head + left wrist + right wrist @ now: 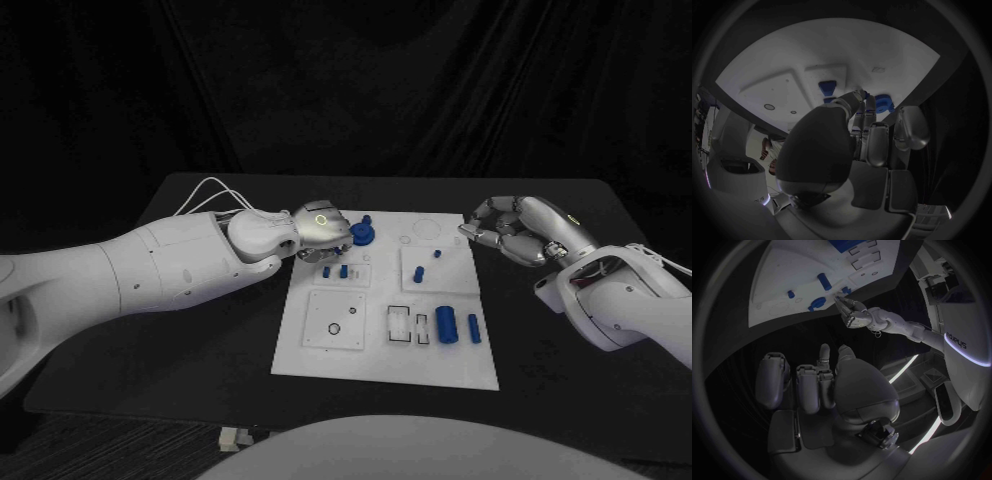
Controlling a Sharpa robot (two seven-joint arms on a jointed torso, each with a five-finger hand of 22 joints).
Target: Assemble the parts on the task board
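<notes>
Head view: my left hand (320,226) fingertips at blue round part (362,233) on task board (387,368), grip unclear. Right hand (508,230) curled, empty. Next, I judge: seat part squarely.

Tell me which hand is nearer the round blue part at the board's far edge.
Left. The left hand is right beside the round blue part, fingertips at it. The right hand hangs off the task board's opposite edge, well clear.
</notes>
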